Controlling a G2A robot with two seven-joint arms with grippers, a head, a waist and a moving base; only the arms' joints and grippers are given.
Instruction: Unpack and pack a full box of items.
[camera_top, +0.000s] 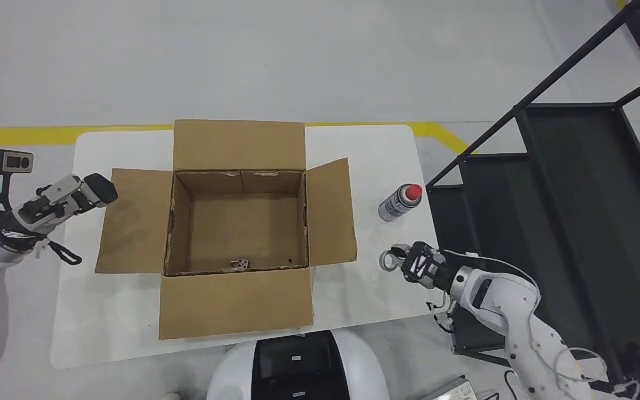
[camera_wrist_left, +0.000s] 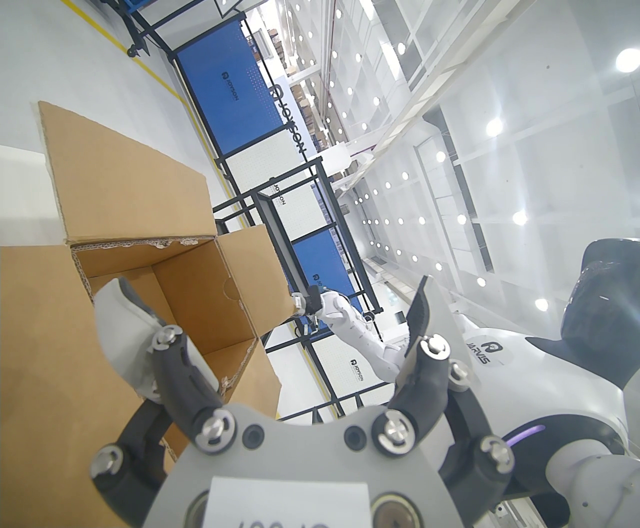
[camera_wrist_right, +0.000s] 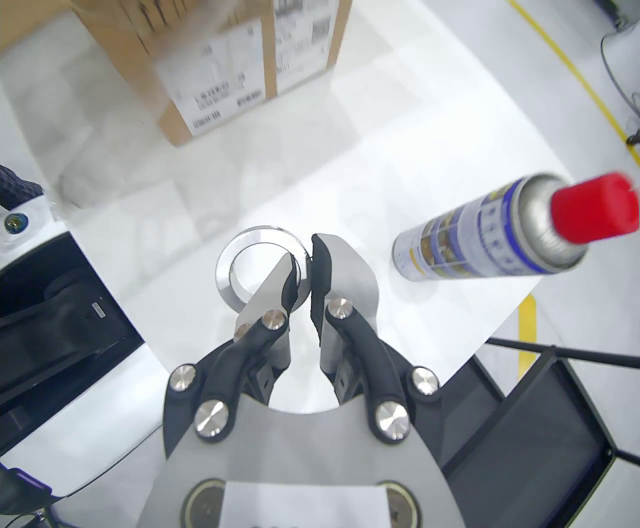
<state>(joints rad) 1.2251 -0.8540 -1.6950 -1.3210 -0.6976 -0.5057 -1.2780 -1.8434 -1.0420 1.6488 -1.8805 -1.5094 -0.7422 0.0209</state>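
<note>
My right gripper (camera_wrist_right: 304, 267) pinches the rigid, likely slippery metal ring (camera_wrist_right: 225, 274) by its rim; left gripper (camera_wrist_left: 270, 295) jaws gape wide, empty.

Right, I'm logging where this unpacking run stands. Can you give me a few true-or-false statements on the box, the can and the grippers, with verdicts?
1. The spray can stands inside the box. False: it stands upright on the table, beside the box and apart from it.
2. The right gripper has its jaws shut on the rim of the metal ring. True.
3. The left gripper grips a box flap. False: its jaws are wide open and hold nothing.
4. All four box flaps are folded open. True.
5. The box holds nothing. False: a small metal item lies on its floor.
</note>
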